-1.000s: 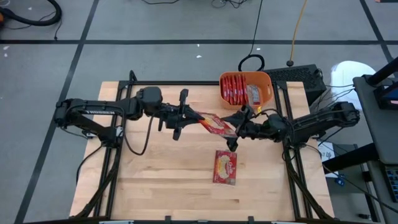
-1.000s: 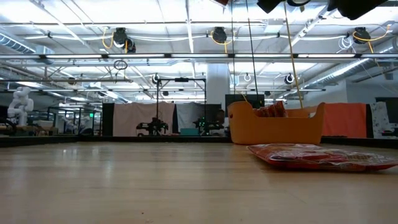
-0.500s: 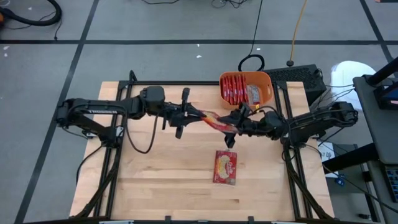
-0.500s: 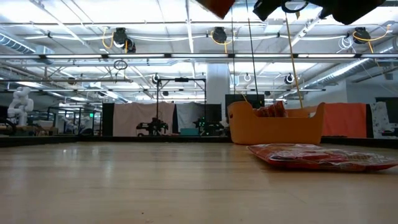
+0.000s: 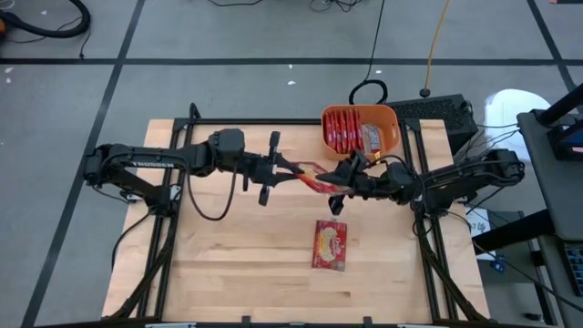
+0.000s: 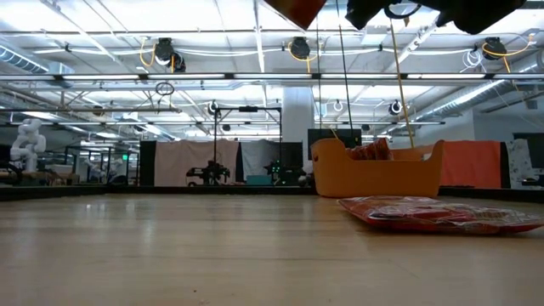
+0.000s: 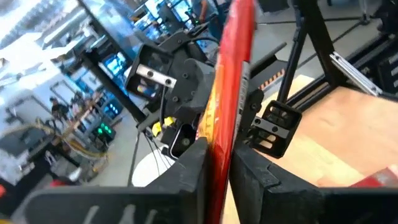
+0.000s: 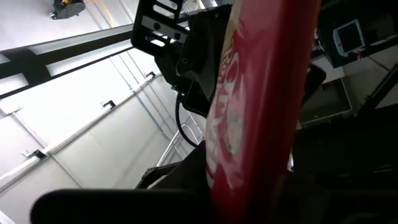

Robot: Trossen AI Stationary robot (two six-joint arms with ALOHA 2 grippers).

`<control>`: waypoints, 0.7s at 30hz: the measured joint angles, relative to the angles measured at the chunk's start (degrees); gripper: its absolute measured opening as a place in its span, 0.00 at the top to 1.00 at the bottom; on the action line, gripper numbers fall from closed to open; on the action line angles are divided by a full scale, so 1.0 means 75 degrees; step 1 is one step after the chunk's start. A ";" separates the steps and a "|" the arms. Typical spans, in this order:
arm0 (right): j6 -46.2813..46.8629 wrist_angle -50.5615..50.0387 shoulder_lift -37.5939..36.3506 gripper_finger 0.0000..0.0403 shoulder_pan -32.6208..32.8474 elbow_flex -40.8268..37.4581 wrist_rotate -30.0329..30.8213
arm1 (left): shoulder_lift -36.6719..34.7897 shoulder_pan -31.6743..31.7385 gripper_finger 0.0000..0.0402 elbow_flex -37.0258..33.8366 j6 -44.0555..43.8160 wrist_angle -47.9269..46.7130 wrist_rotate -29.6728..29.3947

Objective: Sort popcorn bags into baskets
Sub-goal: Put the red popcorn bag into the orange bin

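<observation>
1. Risk, as a judgement: one red popcorn bag point(image 5: 312, 176) hangs in the air between both arms, above the table point(image 5: 228, 264) and short of the orange basket point(image 5: 390, 138). If one arm lets go before the other has a firm hold, the bag may drop to the wood.
2. Second risk: if both arms pull while both are clamped, the thin packet may tear or slip out at an angle. It sags and twists between them, which suggests little stiffness.
3. Third risk: the basket sits at the far edge, a little right of centre, and already holds a row of bags point(image 5: 344, 129). A carried bag brought in flat could catch the rim and fall outside.
4. Left gripper point(image 5: 283, 165): in its wrist view the two dark fingers point(image 7: 186, 163) stand close together with the bag's edge point(image 7: 231, 74) pinched between them. It holds the left end of the bag.
5. Right gripper point(image 5: 342, 179): it is at the bag's right end. Its wrist view is filled by the red bag point(image 8: 261, 93) running down between the fingers; they look pressed onto it, though the contact itself is hidden.
6. Another bag point(image 5: 332, 244) lies flat on the table, nearer the front edge, untouched and apart from both grippers. The low view shows it lying in front of the basket point(image 6: 374, 177).
</observation>
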 joint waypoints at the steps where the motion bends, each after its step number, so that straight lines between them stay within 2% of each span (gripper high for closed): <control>1: -0.0035 -0.0004 0.0000 0.87 -0.0005 0.0000 0.0003 | 0.0000 0.0000 0.83 0.0000 -0.0183 0.0004 -0.0074; 4: -0.0283 -0.0002 0.0000 0.88 -0.0063 0.0000 0.0019 | 0.0000 -0.0037 0.73 0.0000 -0.0978 0.0059 -0.0585; 10: -0.1157 0.0009 -0.0102 0.88 -0.0332 0.0000 0.0044 | -0.0077 -0.0265 0.50 -0.0001 -0.2568 0.0272 -0.2512; 14: -0.2015 0.0021 -0.0322 0.88 -0.0547 0.0003 0.0039 | -0.0257 -0.0388 0.36 -0.0003 -0.3462 0.0526 -0.3200; 17: -0.2821 -0.0230 -0.0567 0.88 -0.0716 0.0003 0.0328 | -0.0363 -0.0431 0.30 0.0000 -0.4416 0.0516 -0.3731; 21: -0.4043 -0.0753 -0.1022 0.88 -0.0825 0.0033 0.1022 | -0.0498 -0.0431 0.27 0.0000 -0.6072 0.0920 -0.4308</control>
